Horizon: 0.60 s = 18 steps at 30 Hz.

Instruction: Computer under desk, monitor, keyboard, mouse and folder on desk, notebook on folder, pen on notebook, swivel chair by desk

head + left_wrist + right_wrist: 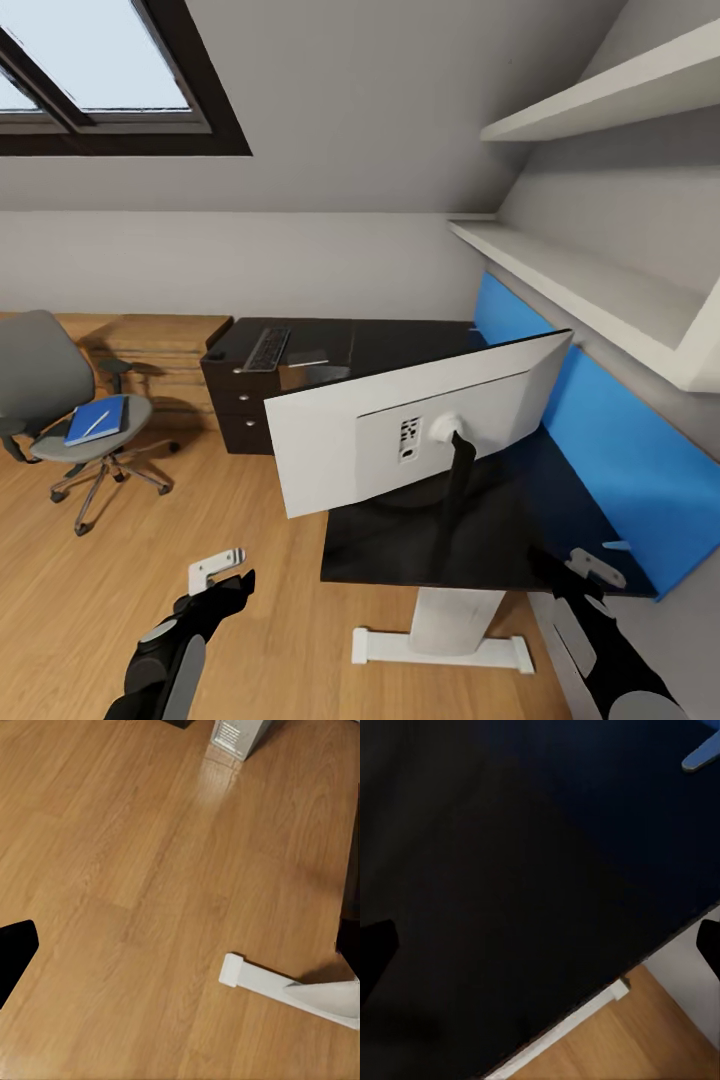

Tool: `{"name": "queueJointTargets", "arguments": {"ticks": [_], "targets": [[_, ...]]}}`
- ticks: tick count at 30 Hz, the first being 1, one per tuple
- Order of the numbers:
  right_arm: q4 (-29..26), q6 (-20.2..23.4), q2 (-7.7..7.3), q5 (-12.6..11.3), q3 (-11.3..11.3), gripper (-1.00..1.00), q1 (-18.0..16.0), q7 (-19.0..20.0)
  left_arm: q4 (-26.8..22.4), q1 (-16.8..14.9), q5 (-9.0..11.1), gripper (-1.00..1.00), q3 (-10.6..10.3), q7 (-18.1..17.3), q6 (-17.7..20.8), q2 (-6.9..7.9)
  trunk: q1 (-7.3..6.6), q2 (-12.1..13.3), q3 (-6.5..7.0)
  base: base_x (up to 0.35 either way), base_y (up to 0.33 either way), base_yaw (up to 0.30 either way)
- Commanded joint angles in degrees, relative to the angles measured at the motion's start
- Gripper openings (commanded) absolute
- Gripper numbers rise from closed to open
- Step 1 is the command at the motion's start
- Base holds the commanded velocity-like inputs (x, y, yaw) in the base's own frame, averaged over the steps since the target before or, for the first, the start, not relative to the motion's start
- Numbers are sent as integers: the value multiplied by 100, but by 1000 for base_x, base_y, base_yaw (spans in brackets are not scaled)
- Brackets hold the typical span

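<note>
The monitor (400, 440) stands on the black desk (400, 345) with its light grey back toward me. The keyboard (267, 349) lies on the desk's far part, a thin dark flat item (307, 358) beside it. At the left, the swivel chair (50, 385) carries the blue folder (97, 419) with the white pen (98, 423) on it. The computer (240, 735) stands on the floor in the left wrist view. My left gripper (222, 572) hangs open over the floor. My right gripper (590, 568) is open above the desk's near corner. The mouse is out of view.
A blue panel (610, 450) lines the wall behind the desk, with white shelves (600, 290) above it. A wooden dresser (150, 345) stands behind the chair. The desk's white foot (440, 645) rests on the wooden floor (120, 600) in front of me.
</note>
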Motion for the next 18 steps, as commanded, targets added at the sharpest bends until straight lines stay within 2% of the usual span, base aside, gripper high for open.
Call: {"name": "queueJointTargets", "arguments": {"ticks": [1,6,10,11,13,18], "targets": [[-6,2,-5,-60,9,100,-3,-22,-6,-4,62,100,4,44,25,-2,6,-12,-12,256,-107,0],[-5,9,-14,-66,7,100,-3,-36,1,-4,72,100,56,61,31,12,6,-12,-12,145,-61,0],[-5,6,-16,-65,10,100,-3,-45,-11,-4,81,100,372,54,32,26,6,-12,-12,42,-17,0],[-5,6,-17,-65,9,100,-3,-47,-15,-4,85,100,560,47,33,27,6,-12,-12,24,-8,0],[-5,5,-17,-63,9,100,-3,-48,-18,-4,87,100,735,40,31,28,6,-12,-12,53,-6,0],[-9,4,-17,-59,12,100,-3,-44,-47,-4,90,100,1004,29,27,33,6,-12,-12,178,-3,0]]}}
